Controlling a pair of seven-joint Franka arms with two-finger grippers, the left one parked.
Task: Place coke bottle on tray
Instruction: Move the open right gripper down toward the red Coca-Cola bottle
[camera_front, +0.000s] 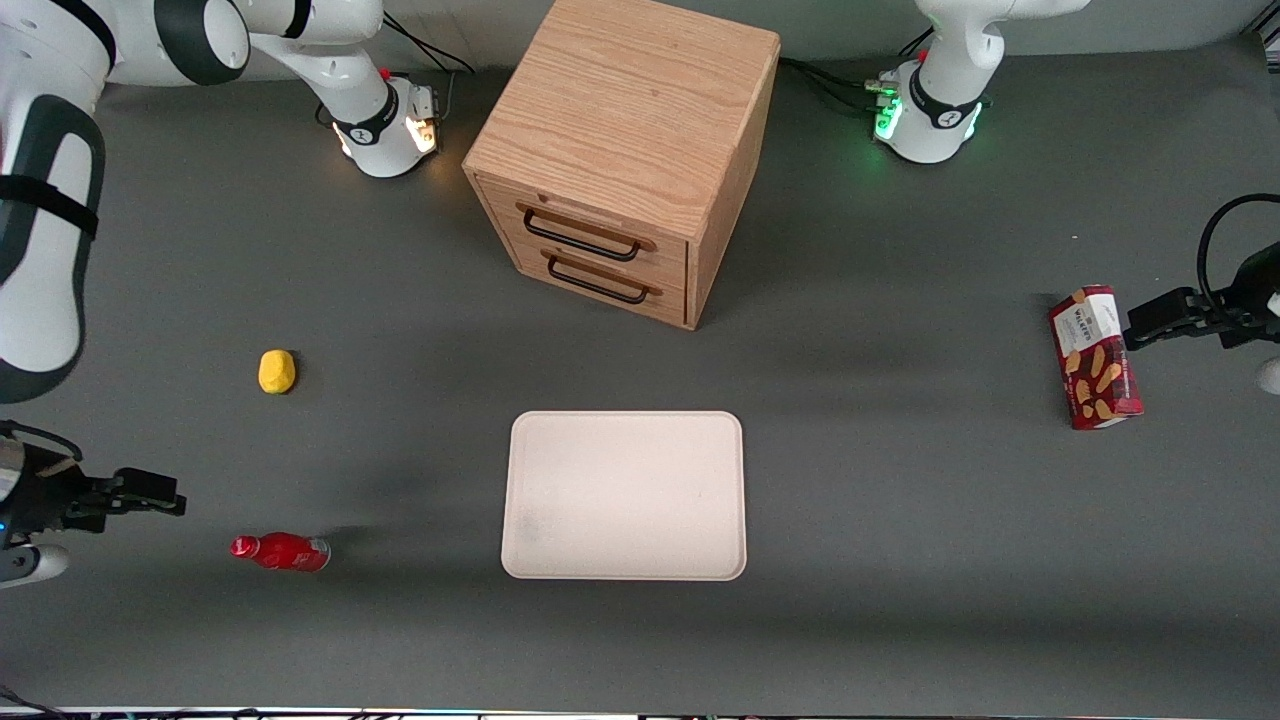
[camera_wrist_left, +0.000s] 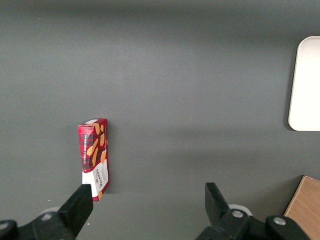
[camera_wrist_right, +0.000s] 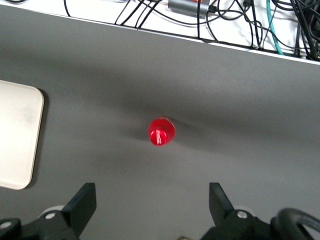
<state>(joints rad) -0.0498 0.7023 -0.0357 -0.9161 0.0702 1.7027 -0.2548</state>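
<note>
The coke bottle (camera_front: 281, 551) stands apart from the tray (camera_front: 625, 495), the pincer (camera_wrist_right: 151, 206) spread wide, holding nothing.

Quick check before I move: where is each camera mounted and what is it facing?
Front view: high over the table, looking down on cabinet, tray, coke bottle; both arms show.
Right wrist view: on the working arm, looking down at the coke bottle; its open end effector shows.
Left wrist view: on the parked arm, facing the snack box.
All three share the tray.
</note>
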